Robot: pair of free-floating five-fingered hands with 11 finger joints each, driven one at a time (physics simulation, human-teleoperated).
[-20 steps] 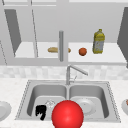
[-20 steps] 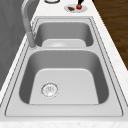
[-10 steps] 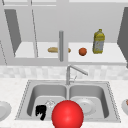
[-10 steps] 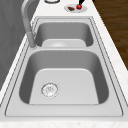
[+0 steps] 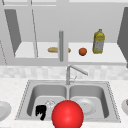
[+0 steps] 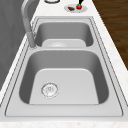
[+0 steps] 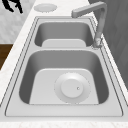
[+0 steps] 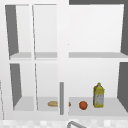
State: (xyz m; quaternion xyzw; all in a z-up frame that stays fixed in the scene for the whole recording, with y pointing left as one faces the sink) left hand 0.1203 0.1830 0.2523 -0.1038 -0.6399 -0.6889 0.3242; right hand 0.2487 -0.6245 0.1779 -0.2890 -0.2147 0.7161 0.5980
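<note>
No text, brand, number or sign can be read anywhere. The yellow bottle (image 5: 99, 41) on the cabinet shelf (image 5: 107, 58) carries a pale label, but it shows no legible letters in either the front view or the upper view. The sink (image 6: 64, 82), the faucet (image 7: 96, 22) and the plate (image 7: 72, 88) in the basin bear no markings.
</note>
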